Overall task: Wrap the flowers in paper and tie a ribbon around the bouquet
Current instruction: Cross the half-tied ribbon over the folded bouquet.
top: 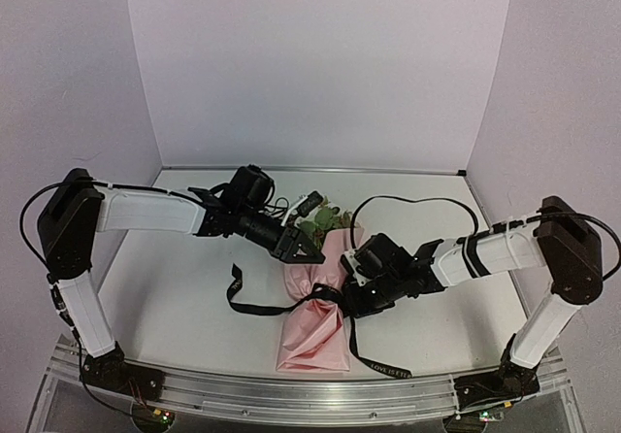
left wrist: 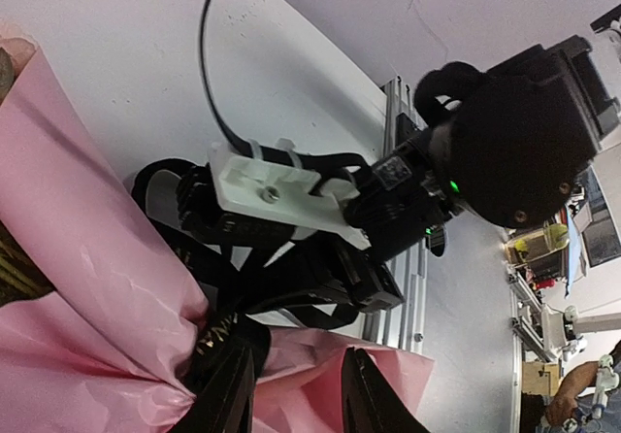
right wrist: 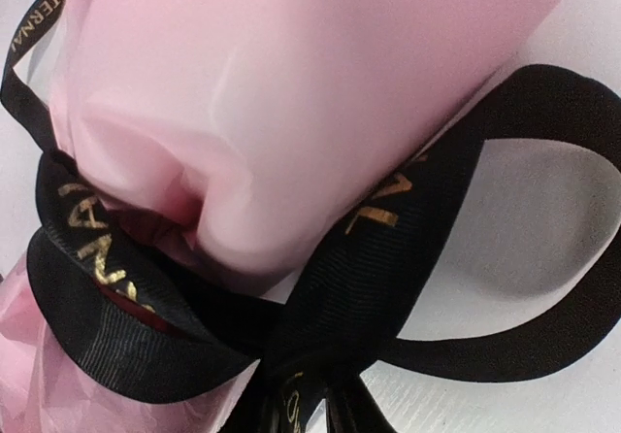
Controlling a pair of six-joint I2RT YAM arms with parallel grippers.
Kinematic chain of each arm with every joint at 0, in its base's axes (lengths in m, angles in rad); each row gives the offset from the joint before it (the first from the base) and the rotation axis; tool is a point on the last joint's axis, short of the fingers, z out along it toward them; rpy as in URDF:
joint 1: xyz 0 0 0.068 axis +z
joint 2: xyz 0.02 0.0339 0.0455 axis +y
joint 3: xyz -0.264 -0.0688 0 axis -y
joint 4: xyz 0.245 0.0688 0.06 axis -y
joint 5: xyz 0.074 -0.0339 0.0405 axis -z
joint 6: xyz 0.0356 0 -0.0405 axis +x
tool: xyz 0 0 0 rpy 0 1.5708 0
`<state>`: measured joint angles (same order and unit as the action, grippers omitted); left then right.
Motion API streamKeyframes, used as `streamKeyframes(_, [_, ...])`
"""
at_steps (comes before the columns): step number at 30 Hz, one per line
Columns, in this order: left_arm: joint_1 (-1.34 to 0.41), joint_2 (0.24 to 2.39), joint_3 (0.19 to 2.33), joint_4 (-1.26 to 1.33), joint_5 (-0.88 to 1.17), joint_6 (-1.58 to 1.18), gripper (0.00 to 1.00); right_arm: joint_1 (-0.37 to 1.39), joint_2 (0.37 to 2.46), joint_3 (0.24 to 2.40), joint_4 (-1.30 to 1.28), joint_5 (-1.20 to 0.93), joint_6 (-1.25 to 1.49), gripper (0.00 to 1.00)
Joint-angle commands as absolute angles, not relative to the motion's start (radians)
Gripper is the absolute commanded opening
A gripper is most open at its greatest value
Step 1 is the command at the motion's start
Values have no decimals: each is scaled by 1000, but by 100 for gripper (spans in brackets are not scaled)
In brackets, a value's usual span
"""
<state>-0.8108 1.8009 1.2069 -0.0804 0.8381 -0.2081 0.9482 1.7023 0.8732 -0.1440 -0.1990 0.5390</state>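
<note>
Right hand (right wrist: 310,418) pinching ribbon (right wrist: 388,229) at bouquet (top: 310,341) waist, loops lying just ahead of it; left hand (left wrist: 296,394) hovering part-open beside ribbon, over paper (left wrist: 87,258).

table (top: 175,278): white | backdrop (top: 310,64): pale lilac walls on three sides | rail (top: 291,392): aluminium, along near edge
</note>
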Motion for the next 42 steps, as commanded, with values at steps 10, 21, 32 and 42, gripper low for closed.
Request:
streamKeyframes(10, [-1066,1733,1072,202,499,-277,39,948,1635,940,-289,-198,569,0])
streamKeyframes(21, [-1157,1847,904,345,226,-316,12,945,1594,1020,-470,-178,550,0])
streamKeyframes(32, [-1156,1928,934,343,156,-376,0,942,1573,1218,-701,-236,487,0])
streamKeyframes(42, [-1142,1497,742,508,195,-396,28,940,1707,1538,-1095,-311,308,0])
